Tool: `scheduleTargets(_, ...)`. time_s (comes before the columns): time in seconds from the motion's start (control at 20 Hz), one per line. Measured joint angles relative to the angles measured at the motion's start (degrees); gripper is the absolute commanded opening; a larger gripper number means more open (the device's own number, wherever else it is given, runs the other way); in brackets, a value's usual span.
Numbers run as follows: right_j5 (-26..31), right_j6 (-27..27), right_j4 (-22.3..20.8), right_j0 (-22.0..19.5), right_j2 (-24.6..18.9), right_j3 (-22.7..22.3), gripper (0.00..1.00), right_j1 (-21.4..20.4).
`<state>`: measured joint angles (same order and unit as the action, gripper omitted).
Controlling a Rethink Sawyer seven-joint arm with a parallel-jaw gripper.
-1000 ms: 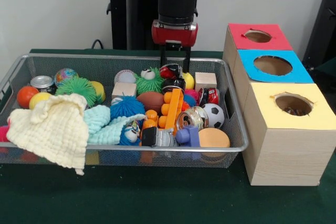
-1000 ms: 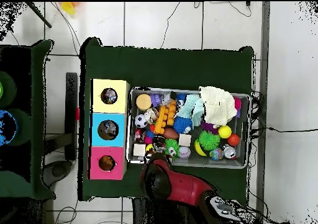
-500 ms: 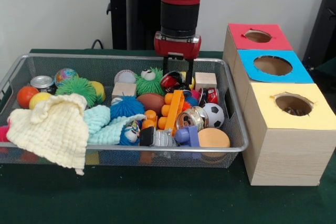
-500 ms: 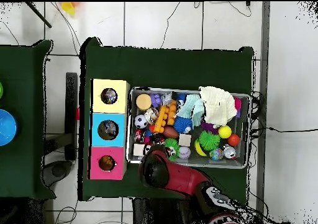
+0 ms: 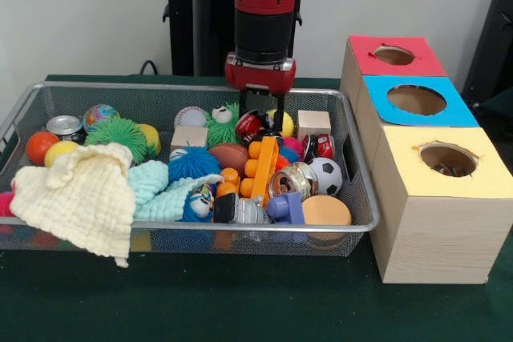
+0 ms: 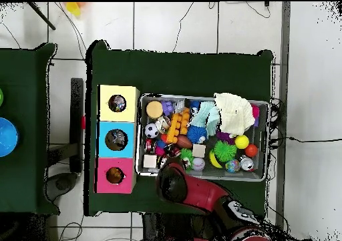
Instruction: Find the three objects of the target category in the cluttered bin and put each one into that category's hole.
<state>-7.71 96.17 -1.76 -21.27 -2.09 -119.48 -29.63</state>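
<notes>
Gripper (image 5: 260,111) low at wire bin's (image 5: 362,198) far side, jaws spread, straddling red-black can (image 5: 251,125) directly beneath; can on its side, long axis crosswise. Holes off toward the boxes.

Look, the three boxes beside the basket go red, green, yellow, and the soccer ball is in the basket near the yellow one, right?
Not quite. The middle box is blue, not green; the front view shows it between the red box and the yellow box. The rest holds: the soccer ball lies in the basket, near the yellow box.
</notes>
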Motion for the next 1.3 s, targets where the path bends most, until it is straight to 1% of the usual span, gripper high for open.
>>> scheduleTargets(0.05,-0.01,0.0,-0.4,-0.51,-0.12,0.02,1.0,0.15)
scheduleTargets(0.1,-0.02,0.0,-1.88,-2.2,-0.35,0.16,1.0,0.33)
scheduleTargets(0.25,0.02,0.0,-3.56,-3.82,-0.35,0.21,1.0,0.17)
scheduleTargets(0.4,0.18,-0.01,-6.32,-6.01,-0.3,0.19,1.0,-0.3)
scheduleTargets(0.45,0.45,-0.01,-7.95,-7.13,-0.27,0.2,1.0,-0.64)
scheduleTargets(0.65,0.99,-0.01,-10.91,-9.11,-0.15,0.2,1.0,-1.53)
scheduleTargets(0.7,1.4,-0.01,-12.51,-10.09,-0.08,0.19,1.0,-2.27)
scheduleTargets(0.9,3.32,-0.01,-14.95,-11.79,-0.1,0.19,1.0,-3.81)
scheduleTargets(1.3,7.25,-0.01,-18.03,-14.19,-0.08,0.19,1.0,-6.37)
